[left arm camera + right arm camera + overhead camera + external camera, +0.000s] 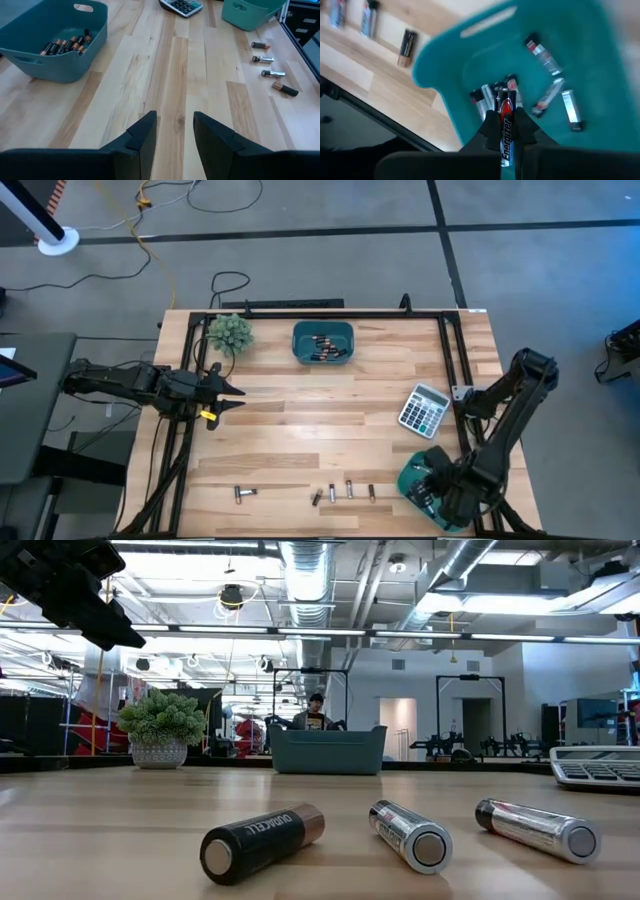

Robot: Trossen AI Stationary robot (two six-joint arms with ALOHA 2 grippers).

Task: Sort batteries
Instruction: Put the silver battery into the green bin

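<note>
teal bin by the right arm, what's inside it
Several silvery batteries lie loose in the teal bin. The right tool, shut on a red and silver battery, hovers over them. In the high view the arm covers most of the bin, so no full count.

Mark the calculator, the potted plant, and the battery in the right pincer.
calculator (424, 409): high view, on its keypad.
potted plant (161, 721): low view, on its green foliage.
battery (506, 120): right wrist view, on its label, between the shut fingers of the right pincer (505, 116).
</note>
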